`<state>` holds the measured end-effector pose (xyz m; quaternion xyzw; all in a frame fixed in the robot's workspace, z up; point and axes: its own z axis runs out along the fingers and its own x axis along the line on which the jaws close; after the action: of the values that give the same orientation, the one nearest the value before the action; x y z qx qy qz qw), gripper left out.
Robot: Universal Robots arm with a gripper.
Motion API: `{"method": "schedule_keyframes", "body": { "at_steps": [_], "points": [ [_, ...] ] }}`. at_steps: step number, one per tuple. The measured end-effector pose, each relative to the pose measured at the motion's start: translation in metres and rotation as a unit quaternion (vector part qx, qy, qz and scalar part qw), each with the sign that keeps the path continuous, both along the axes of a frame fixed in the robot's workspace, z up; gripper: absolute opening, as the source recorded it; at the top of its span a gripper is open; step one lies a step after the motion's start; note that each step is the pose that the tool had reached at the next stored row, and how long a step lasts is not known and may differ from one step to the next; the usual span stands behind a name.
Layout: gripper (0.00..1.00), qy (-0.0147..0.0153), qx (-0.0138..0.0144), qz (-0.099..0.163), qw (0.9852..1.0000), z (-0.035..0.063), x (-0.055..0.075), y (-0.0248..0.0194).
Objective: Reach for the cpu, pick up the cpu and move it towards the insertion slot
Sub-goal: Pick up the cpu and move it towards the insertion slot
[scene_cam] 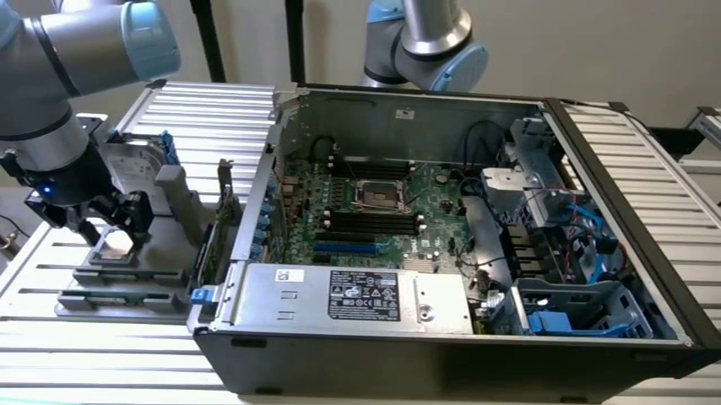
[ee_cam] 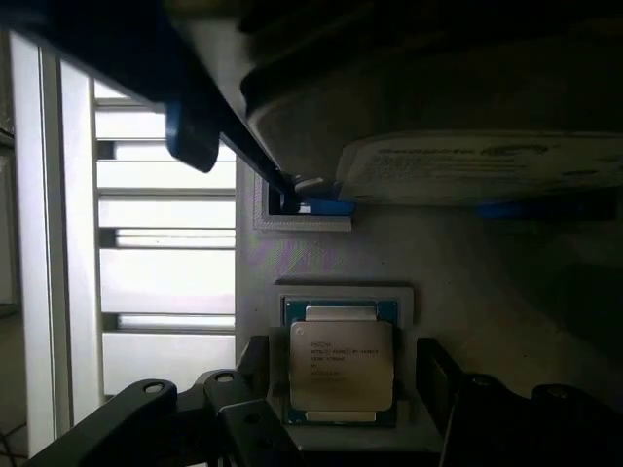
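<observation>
Gripper (scene_cam: 107, 224): spread, straddled cpu (ee_cam: 341, 365);
Grasp: probably needed centred jaws, even squeeze on opposite edges, level lift

The tool (scene_cam: 110, 229) hangs over the cpu (scene_cam: 116, 243) on a grey fixture (scene_cam: 135, 275), fingers (scene_cam: 137, 219) spread either side; the insertion slot (scene_cam: 380, 195) lies at its three o'clock, inside the open case (scene_cam: 338, 354).
</observation>
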<state>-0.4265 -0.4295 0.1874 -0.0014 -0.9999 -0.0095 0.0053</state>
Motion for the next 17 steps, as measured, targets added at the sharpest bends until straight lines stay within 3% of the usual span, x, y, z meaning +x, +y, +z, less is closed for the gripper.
{"method": "schedule_keyframes", "body": {
  "at_steps": [11,17],
  "points": [
    [0.71,0.0038,-0.0029,0.000,1.0000,-0.0006,0.0000,0.0000],
    [0.71,0.0044,-0.0040,0.000,1.0000,-0.0007,0.0000,0.0000]
  ]
}}
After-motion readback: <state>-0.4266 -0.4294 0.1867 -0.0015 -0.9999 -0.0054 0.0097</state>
